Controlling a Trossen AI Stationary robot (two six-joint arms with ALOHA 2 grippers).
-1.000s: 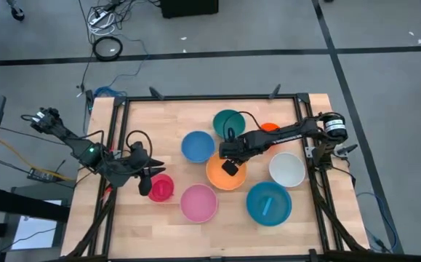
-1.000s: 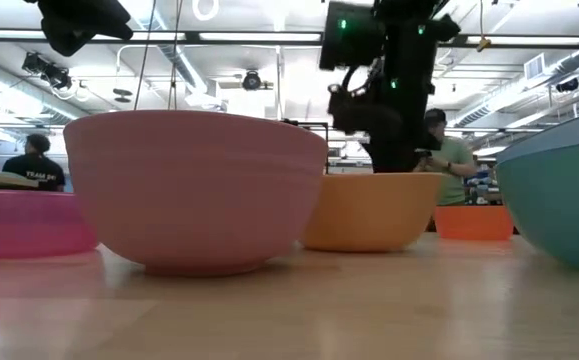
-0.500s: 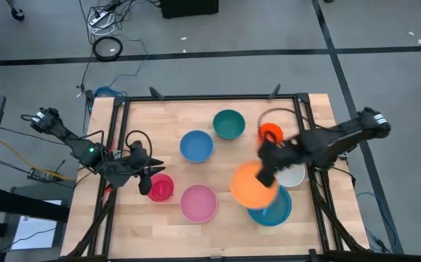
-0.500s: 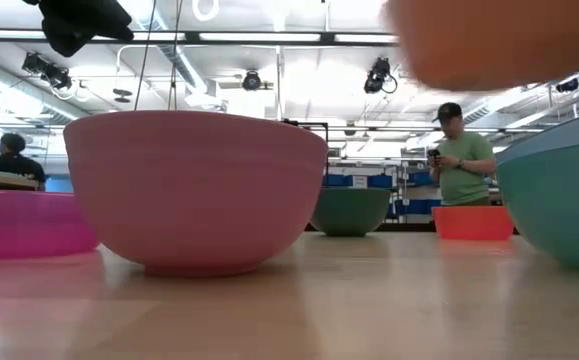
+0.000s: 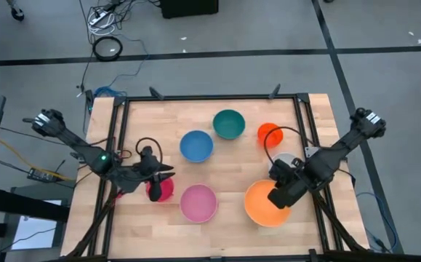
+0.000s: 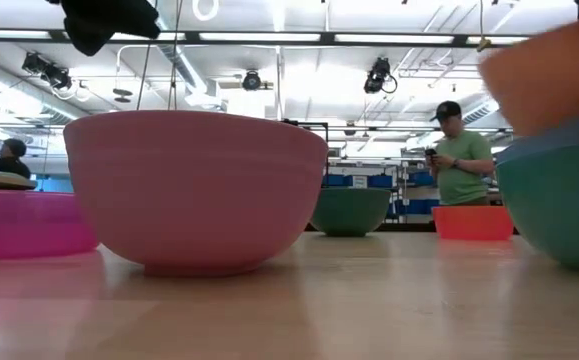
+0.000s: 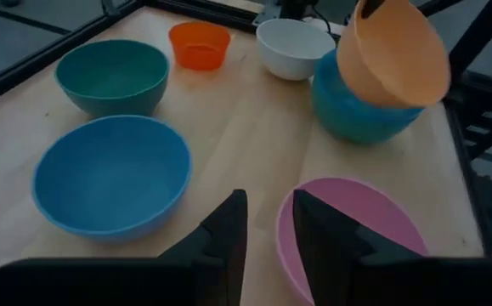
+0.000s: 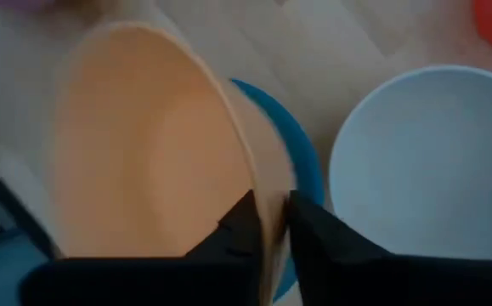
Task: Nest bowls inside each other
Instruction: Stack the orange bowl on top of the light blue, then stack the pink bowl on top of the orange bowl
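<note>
The right claw (image 5: 281,195) grasps the orange bowl (image 5: 263,206) by its rim, one finger inside and one outside, as the right wrist view shows. Half a second ago this bowl hung a little higher and more to the left in the high view; now it hangs at the lower right of the frame, tilted above the large teal-blue bowl (image 7: 352,115), which it almost fully covers from above. One second ago the orange bowl was still in the middle of the tabletop (image 5: 217,169). The white bowl (image 5: 286,161) lies just above them, partly hidden by the arm. The left claw (image 5: 157,177) has moved slightly right since then and hovers over the small magenta bowl (image 5: 160,191) at the lower left, its fingers a little apart and holding nothing. The pink bowl (image 5: 198,203), blue bowl (image 5: 196,146), green bowl (image 5: 228,124) and small orange-red bowl (image 5: 269,133) have not changed place.
</note>
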